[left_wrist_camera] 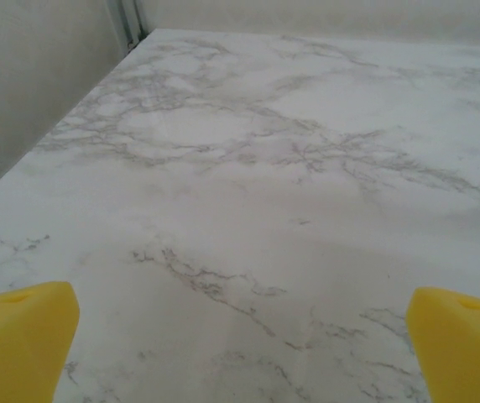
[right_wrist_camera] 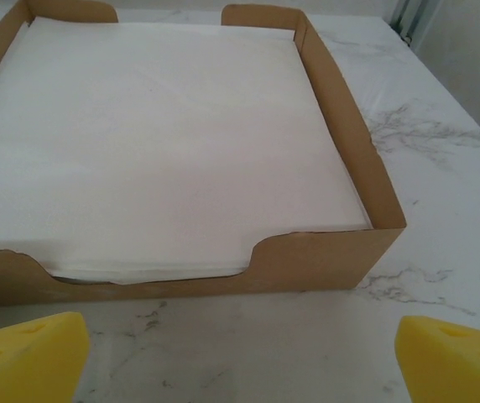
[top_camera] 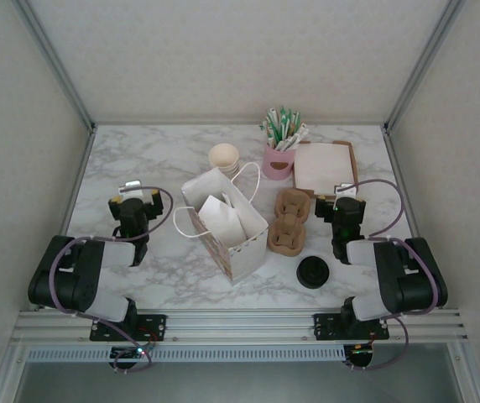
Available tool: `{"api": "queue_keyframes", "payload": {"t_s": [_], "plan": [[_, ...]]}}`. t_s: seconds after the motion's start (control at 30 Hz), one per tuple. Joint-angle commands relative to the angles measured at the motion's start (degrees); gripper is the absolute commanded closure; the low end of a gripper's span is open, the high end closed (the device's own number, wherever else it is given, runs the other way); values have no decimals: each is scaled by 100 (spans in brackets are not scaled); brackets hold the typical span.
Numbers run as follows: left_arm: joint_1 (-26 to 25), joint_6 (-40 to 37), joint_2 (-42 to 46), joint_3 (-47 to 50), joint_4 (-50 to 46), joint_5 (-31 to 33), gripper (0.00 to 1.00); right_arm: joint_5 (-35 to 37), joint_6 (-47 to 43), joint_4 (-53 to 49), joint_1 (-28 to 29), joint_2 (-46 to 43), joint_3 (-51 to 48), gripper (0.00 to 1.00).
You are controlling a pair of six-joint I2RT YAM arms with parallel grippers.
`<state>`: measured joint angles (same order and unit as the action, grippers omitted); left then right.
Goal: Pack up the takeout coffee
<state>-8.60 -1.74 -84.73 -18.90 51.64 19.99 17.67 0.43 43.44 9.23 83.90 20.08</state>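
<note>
1. Marble table held an open paper bag at its centre.
2. The takeout coffee stood upright, black lid up, right of the bag and near the front edge.
3. Nearer to it was the right gripper. The takeout coffee lay behind the fingers, toward that arm's base, and the gripper faced the napkin box.
4. Well apart from it sat the left gripper. Both grippers' fingers were spread wide, holding nothing.

On my bench I count one paper bag, one cup stack, one pink straw holder. Also one napkin box, one cup carrier, one takeout coffee.
</note>
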Motion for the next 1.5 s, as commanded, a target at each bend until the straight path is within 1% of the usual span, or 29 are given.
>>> {"api": "queue_keyframes", "payload": {"t_s": [0.0,0.03,0.07,0.1,0.4,0.6,0.97,1.47], "plan": [[148,62,-258,75,569,-279,0,-67,-106,287,-32,148,232,5],[148,27,-389,72,704,-301,0,-80,-95,262,-28,144,251,5],[148,61,-324,-43,366,-311,0,-80,-100,271,-29,145,242,5],[178,77,-325,-119,239,-369,0,-82,-88,272,-39,144,238,5],[331,253,-341,-281,-40,-411,0,-455,-44,95,-188,198,352,5],[359,270,-336,-292,-68,-434,0,-843,18,499,-348,425,190,4],[368,278,-339,-298,-83,-443,0,-906,37,508,-381,443,198,1],[427,305,-338,-325,-143,-589,0,-904,39,503,-379,443,198,1]]}}
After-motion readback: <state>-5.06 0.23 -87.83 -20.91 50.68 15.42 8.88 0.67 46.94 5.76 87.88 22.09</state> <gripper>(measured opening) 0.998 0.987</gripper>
